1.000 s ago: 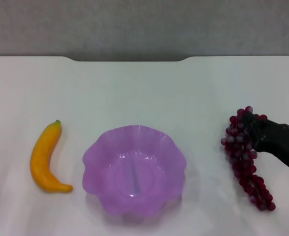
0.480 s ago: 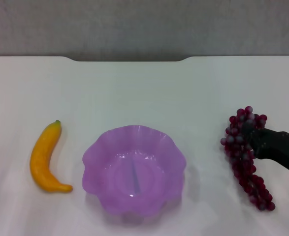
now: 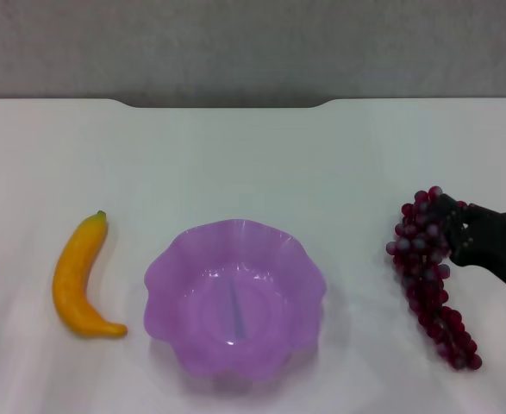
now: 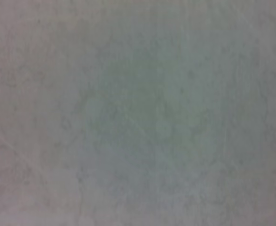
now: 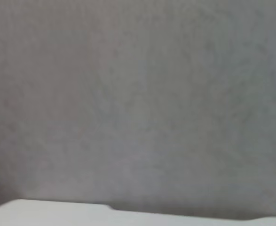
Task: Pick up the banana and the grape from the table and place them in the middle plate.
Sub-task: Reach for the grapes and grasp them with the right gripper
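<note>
On the white counter (image 3: 235, 164) the right pincer (image 3: 453, 226) sits at the grape bunch (image 3: 425, 267), shut but not holding it, so opening to grasp it comes next.

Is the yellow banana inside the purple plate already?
No, the banana lies on the white table, off to the robot's left of the middle plate, which holds no fruit.

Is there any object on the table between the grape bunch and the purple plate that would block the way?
Nothing visible does. Between the grape and the middle plate there is only bare table. The right claw is at the bunch's upper end. The banana lies on the plate's other side.
</note>
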Controlling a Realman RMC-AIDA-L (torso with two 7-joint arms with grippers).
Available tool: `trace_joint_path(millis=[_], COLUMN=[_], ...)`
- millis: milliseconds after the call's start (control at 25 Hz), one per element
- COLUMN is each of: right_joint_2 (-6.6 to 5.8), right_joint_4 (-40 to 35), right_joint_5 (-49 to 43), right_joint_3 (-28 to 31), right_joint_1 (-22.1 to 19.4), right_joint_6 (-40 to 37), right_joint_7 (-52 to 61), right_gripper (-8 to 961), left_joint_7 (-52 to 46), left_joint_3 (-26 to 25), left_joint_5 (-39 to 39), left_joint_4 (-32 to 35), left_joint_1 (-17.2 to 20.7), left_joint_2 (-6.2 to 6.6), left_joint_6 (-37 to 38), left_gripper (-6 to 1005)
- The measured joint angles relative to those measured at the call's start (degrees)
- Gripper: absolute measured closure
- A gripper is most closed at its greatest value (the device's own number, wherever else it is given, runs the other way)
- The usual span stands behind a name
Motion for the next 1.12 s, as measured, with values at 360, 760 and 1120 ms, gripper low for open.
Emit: trace_joint_path(millis=[360,760,1120], right_joint_2=[2.06,2.14,2.14], right_joint_4=[-1.92,-5.01,-13.62], right_joint_5=[-0.03,-0.1,-0.16], right_joint_3=[8.98,13.82,16.68], right_joint_1=[-1.41,-1.91,-6.76], right_joint_6=[5.44,13.42,14.95], right_joint_7=[-10.66,-13.14,-21.05], right_gripper=[858,524,144], left_joint_7=[0.0,0.01,1.5], left_joint_3=[0.0,0.0,-0.87], left_joint_5=[0.0,0.0,-0.06], left_joint_4=[0.0,0.0,-0.08], left_joint_1=[-0.43,-0.54,-0.63], left_joint_2=[0.0,0.0,-0.06], left_joint_6=[-0.84,-1.11,-2.09], left_gripper=[962,954,928])
